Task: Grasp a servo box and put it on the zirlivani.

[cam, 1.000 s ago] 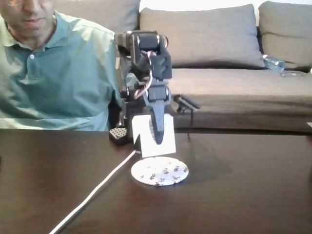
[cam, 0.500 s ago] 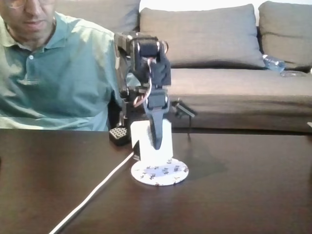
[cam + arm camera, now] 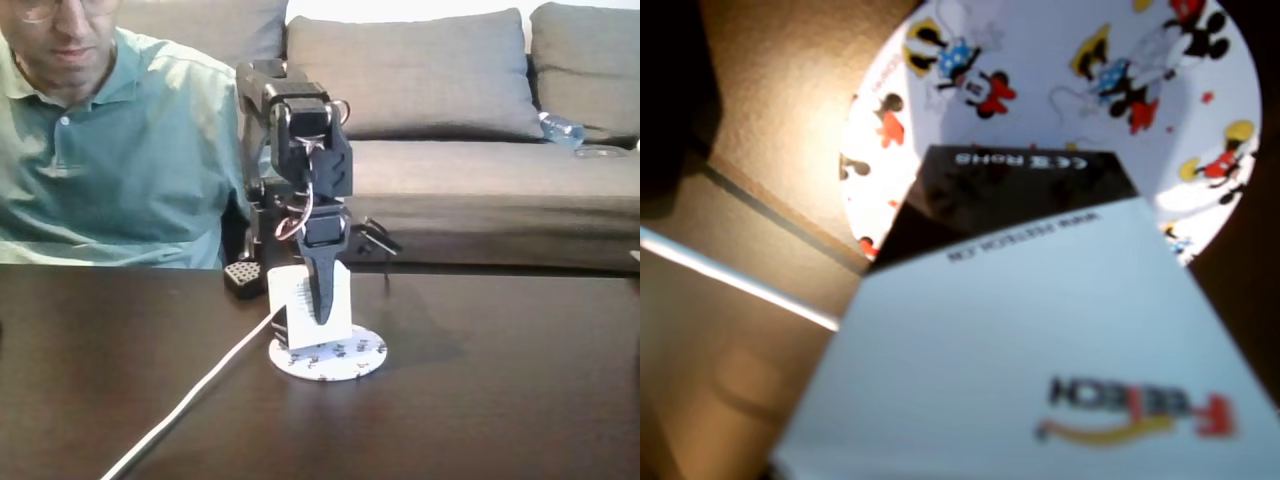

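Observation:
The servo box [image 3: 298,308] is a small white carton with printed text, held upright in my gripper [image 3: 316,316], which is shut on it; one black finger [image 3: 321,285] runs down its front face. The box's lower edge is over the back half of the zirlivani [image 3: 350,358], a flat round white disc with small dark marks on the dark table. I cannot tell whether they touch. In the wrist view the servo box [image 3: 1040,350] takes up the lower part, white top with a logo and a dark side, and the zirlivani [image 3: 1040,80] lies just beyond it with cartoon mouse figures.
A person in a green polo shirt [image 3: 110,150] sits behind the table at the left. A white cable [image 3: 190,395] runs from the arm's base to the front left. A small black perforated block [image 3: 241,276] stands by the base. A grey sofa [image 3: 480,170] lies behind.
The arm has brought the held box down and forward, from behind the disc to over its back half. The gripper stays shut on it.

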`<action>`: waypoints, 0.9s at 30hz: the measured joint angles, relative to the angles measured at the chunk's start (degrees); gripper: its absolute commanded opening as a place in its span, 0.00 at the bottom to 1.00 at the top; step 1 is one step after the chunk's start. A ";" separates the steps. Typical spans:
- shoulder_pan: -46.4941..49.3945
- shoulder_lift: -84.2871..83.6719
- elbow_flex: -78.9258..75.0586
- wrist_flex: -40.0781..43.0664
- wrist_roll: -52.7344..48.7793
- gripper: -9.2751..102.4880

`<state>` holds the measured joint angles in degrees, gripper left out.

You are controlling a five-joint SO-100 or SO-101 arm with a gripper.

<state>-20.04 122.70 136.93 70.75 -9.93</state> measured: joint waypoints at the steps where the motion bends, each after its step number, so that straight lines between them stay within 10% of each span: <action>1: 0.00 0.00 0.00 0.00 0.00 0.21; 27: -0.53 0.18 3.25 -4.22 -0.26 0.36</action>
<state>-20.57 122.87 140.19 66.53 -10.20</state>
